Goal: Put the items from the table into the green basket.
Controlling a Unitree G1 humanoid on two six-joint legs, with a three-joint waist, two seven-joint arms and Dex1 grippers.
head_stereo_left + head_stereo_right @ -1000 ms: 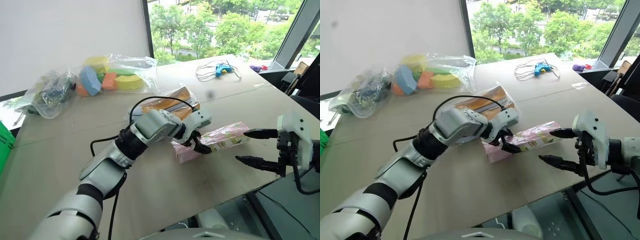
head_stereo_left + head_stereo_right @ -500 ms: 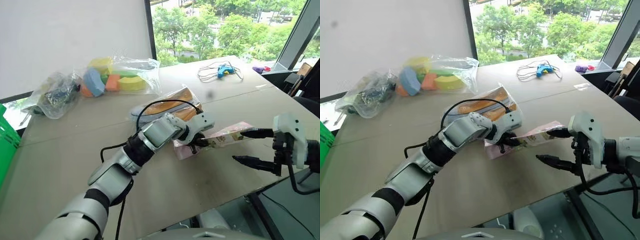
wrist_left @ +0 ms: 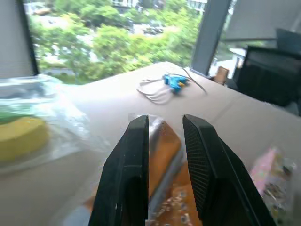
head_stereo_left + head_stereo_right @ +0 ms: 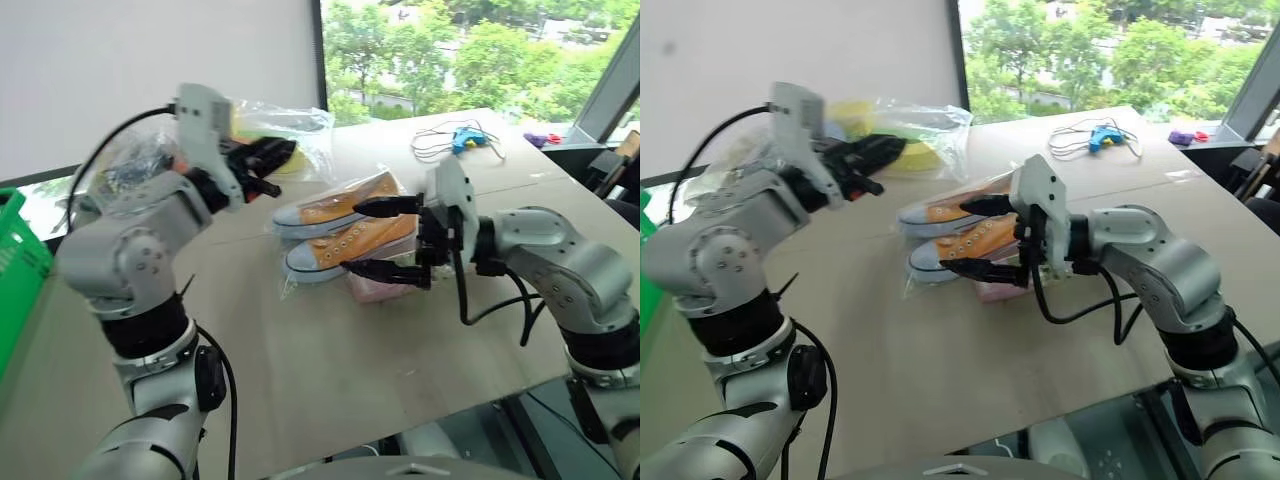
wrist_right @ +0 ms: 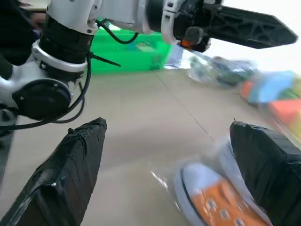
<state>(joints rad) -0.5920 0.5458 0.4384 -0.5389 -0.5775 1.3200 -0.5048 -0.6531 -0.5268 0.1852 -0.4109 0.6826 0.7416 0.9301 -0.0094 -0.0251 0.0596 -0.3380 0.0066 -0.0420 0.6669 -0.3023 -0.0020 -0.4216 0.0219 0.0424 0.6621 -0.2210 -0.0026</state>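
The orange-and-white sneakers (image 4: 335, 228) lie in clear wrap on the table (image 4: 330, 380). My right gripper (image 4: 378, 238) is open, one finger above the sneakers and one below, reaching in from the right. Under it peeks the pink floral box (image 4: 372, 291). My left gripper (image 4: 268, 160) is raised above the table's back left. It is slightly open with nothing in it, and in the left wrist view it points over the sneakers (image 3: 164, 146). Behind it lies the bag of colourful foam pieces (image 4: 300, 125). The green basket (image 4: 14, 270) stands at the far left.
A blue tool with a coiled white cable (image 4: 463, 138) lies at the table's back right. A bag of dark bits (image 5: 225, 75) sits beside the foam bag. The table's front edge runs close below my arms.
My left gripper closed most of the way, left the pink box and swung up to the left, empty. My right gripper swept left from the table's right side to the sneakers, still open. The camera also turned.
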